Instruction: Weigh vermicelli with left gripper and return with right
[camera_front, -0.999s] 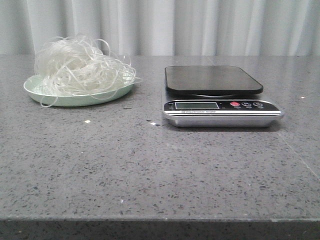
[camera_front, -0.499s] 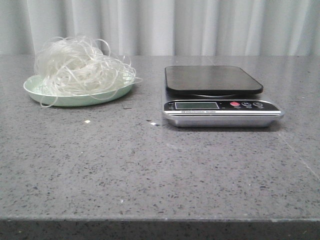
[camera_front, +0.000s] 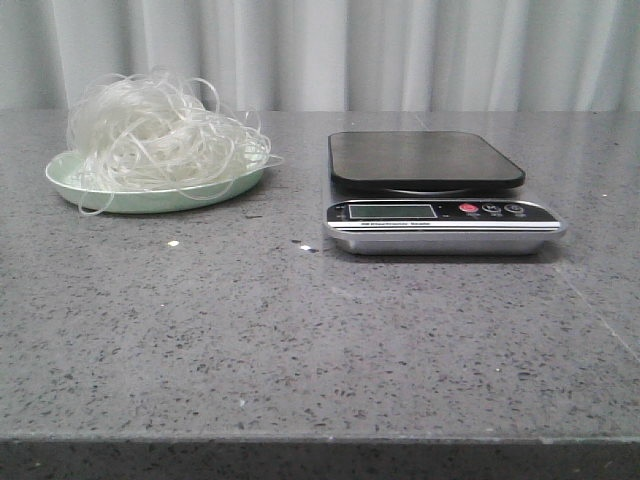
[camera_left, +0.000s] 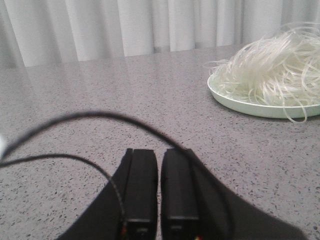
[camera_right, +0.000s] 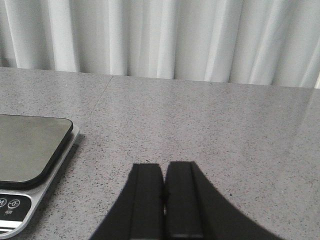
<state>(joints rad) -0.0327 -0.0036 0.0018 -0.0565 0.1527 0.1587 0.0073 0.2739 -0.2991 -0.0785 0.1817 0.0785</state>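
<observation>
The vermicelli (camera_front: 150, 135), a fluffy whitish tangle of thin strands, lies heaped on a pale green plate (camera_front: 190, 198) at the back left of the table. It also shows in the left wrist view (camera_left: 272, 70) on the plate (camera_left: 250, 107). The scale (camera_front: 440, 225) with its black platform (camera_front: 425, 160) stands right of the plate, its platform bare; it shows in the right wrist view (camera_right: 27, 150). My left gripper (camera_left: 160, 155) is shut and empty, well short of the plate. My right gripper (camera_right: 164, 167) is shut and empty, to the right of the scale. Neither gripper shows in the front view.
The grey speckled table (camera_front: 320, 340) runs to a front edge (camera_front: 320, 438). White curtains (camera_front: 400, 50) hang behind it. A black cable (camera_left: 100, 117) loops in front of the left wrist camera. Small white crumbs (camera_front: 174, 243) lie in front of the plate.
</observation>
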